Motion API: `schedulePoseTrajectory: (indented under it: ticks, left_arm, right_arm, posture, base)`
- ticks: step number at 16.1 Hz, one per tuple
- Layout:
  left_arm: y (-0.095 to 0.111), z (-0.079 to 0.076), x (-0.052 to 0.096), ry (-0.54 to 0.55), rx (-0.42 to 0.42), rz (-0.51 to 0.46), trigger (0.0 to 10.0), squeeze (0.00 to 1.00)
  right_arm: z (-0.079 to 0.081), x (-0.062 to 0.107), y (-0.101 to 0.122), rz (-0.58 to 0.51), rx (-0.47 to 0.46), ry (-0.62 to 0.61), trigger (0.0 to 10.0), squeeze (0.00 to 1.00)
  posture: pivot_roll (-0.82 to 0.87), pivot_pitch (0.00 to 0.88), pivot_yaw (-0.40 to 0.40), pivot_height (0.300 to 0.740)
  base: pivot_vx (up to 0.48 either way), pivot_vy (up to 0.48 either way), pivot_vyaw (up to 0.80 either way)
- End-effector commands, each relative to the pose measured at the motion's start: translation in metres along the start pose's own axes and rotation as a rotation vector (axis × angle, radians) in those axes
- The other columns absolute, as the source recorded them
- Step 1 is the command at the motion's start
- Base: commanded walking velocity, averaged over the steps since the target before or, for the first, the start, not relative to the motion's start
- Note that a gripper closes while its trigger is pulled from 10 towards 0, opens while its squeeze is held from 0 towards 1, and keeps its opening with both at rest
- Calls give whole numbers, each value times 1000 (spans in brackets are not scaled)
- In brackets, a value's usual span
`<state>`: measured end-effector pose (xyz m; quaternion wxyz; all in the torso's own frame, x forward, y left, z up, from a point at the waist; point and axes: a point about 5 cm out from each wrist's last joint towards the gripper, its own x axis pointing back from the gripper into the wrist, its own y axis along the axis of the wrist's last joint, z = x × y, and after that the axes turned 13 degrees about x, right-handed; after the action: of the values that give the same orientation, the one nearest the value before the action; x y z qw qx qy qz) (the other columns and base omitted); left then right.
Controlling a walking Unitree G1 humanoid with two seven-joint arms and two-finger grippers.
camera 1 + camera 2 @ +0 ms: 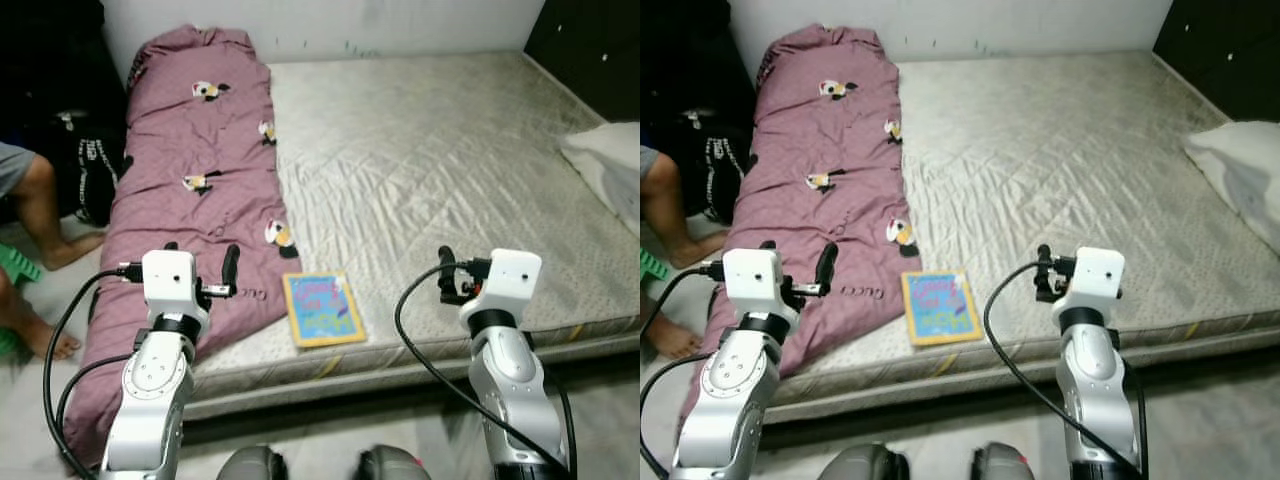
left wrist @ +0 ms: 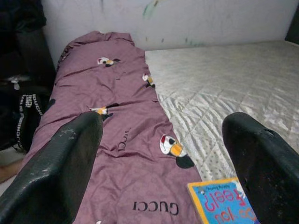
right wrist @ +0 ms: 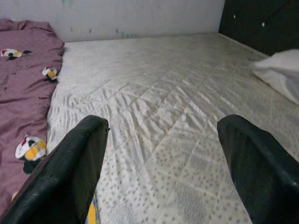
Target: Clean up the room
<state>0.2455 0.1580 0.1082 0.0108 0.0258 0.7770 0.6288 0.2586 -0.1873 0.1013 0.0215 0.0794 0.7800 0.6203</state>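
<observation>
A bare grey mattress (image 1: pixel 440 170) lies before me on a bed base. A purple blanket (image 1: pixel 200 150) with bird prints covers its left strip and spills over the front corner. A picture book (image 1: pixel 322 308) with a yellow border lies flat near the front edge, just right of the blanket. My left gripper (image 1: pixel 200 258) is raised over the blanket's lower end, open with nothing in it; its wide-set fingers (image 2: pixel 70 158) frame the blanket and the book's corner (image 2: pixel 224 203). My right gripper (image 1: pixel 450 272) hovers open over the mattress to the right of the book, with nothing between its fingers (image 3: pixel 74 168).
A white pillow (image 1: pixel 610 165) lies at the mattress's right edge. A person's bare legs (image 1: pixel 40 215) and a foot (image 1: pixel 50 340) are on the floor at the left, beside a black bag (image 1: pixel 95 165) and something green (image 1: pixel 15 265). A dark cabinet (image 1: pixel 590 50) stands at back right.
</observation>
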Motion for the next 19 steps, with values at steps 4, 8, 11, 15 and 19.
schedulePoseTrajectory:
  ticks: [4, 8, 11, 15, 19]
  left_arm:
    - [3, -6, 0, -31, -2, -18, 10000, 0]
    - [3, -7, 0, -40, 3, -13, 10000, 0]
    - [3, -8, 1, -57, 6, -13, 10000, 0]
    - [4, -11, 3, -90, 15, -19, 10000, 0]
    - [3, -11, 3, -93, 14, -16, 10000, 0]
  right_arm:
    - [-4, 0, 1, 1, 8, -13, 10000, 0]
    - [-4, 0, 1, 2, 9, -12, 10000, 0]
    - [-4, 0, 0, 1, 8, -11, 10000, 0]
    - [-4, 0, 0, 1, 9, -10, 10000, 0]
    - [-3, 0, 0, 7, -4, -11, 10000, 0]
  posture:
    - [7, 72, 12, 740]
    - [6, 72, 12, 740]
    - [5, 71, 12, 740]
    - [5, 71, 12, 740]
    - [5, 70, 12, 740]
  base:
    - [0, 71, 0]
    - [0, 0, 0]
    - [0, 0, 0]
    - [255, 0, 0]
    - [332, 0, -216]
